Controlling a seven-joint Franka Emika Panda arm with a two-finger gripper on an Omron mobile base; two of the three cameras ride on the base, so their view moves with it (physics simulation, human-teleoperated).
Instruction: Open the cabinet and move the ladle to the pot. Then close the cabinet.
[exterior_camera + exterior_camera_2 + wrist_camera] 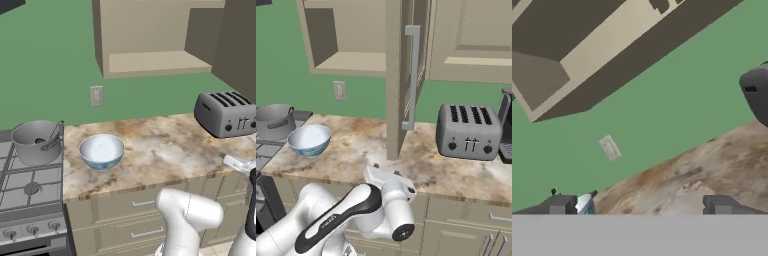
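Here the cabinet (346, 35) hangs open above the counter (165, 145), its door (398, 80) swung out edge-on toward the right base camera with the long silver bar handle (412, 75) facing right; the shelf (155, 62) inside looks bare in both base views. The ladle (50, 139) lies in the pot (36, 142), its thin handle slanting up over the pot's right rim and its scoop end down inside — best seen from the left base camera. The pot stands on the stove (27, 185) at the left end of the counter, and just beside it, on the marble top, sits the white-and-blue bowl (101, 151), near the pot but not touching it. A silver toaster (468, 131) stands well apart at the right, against the green wall (50, 65), where a wall socket (97, 96) sits above the bowl. In the hand view the gripper (639, 206) points up toward the wall and the underside of the cabinet, its two dark fingertips (559, 205) spread wide with nothing between them — open and holding nothing. The arm's white elbow (391, 205) hangs low in front of the drawers (145, 220), below the counter's edge.
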